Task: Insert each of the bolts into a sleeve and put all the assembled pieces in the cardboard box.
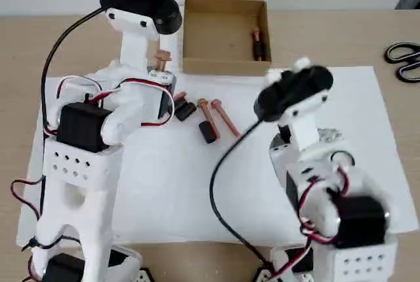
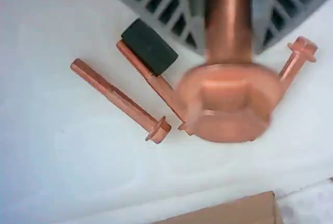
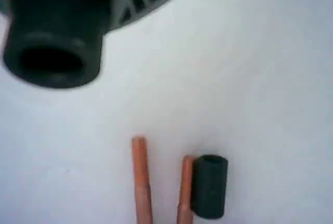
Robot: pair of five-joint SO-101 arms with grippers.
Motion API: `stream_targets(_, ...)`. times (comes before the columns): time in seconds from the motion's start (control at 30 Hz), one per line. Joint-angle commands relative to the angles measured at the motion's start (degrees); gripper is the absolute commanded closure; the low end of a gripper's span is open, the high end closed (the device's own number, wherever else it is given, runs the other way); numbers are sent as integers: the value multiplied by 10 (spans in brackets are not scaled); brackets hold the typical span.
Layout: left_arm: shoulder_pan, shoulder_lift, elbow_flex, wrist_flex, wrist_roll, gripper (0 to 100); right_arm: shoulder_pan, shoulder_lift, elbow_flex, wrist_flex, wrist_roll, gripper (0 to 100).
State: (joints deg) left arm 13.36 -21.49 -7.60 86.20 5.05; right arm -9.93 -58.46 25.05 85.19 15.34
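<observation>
My left gripper is shut on a copper bolt, head end toward the camera; in the high view this bolt hangs just left of the cardboard box. My right gripper is shut on a black sleeve, its bore facing outward, above the white paper. On the paper lie two loose bolts with a sleeve beside them, plus another sleeve resting against a bolt. One assembled piece lies in the box.
The white paper sheet covers most of the table between the arms. Black scissors lie at the far right edge. The right arm's body stands over the paper's right half.
</observation>
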Motion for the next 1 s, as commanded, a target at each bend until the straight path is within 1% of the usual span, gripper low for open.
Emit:
stream_targets(0.0, -4, -25, 13, 0, 1, 994, -6, -69, 158, -116, -4, 995)
stream_targets(0.07, -5, -24, 30, 0, 1, 994, -8, -103, 230, -153, -4, 995)
stream_targets(0.2, -4, -25, 37, 0, 1, 994, -46, -174, 294, -186, -10, 995)
stream_targets(0.3, -4, -25, 38, 0, 1, 994, -75, -219, 328, -236, -68, 995)
stream_targets(0.43, -4, -25, 40, 1, 1, 994, -105, -279, 408, -317, -150, 995)
stream_targets(0.57, -4, -27, 40, 2, 1, 994, -121, -362, 493, -356, -201, 995)
stream_targets(0.63, -3, -27, 40, 1, 6, 994, -121, -403, 520, -383, -201, 995)
stream_targets(0.73, -1, -25, 40, -7, 44, 994, -120, -455, 585, -433, -168, 995)
stream_targets(0.8, -2, -24, 43, -23, 72, 994, -120, -457, 618, -471, -151, 995)
stream_targets(0.9, 4, -27, 55, -63, 119, 994, -121, -451, 654, -522, -161, 995)
stream_targets(0.97, 15, -28, 55, -85, 120, 994, -121, -451, 671, -549, -170, 995)
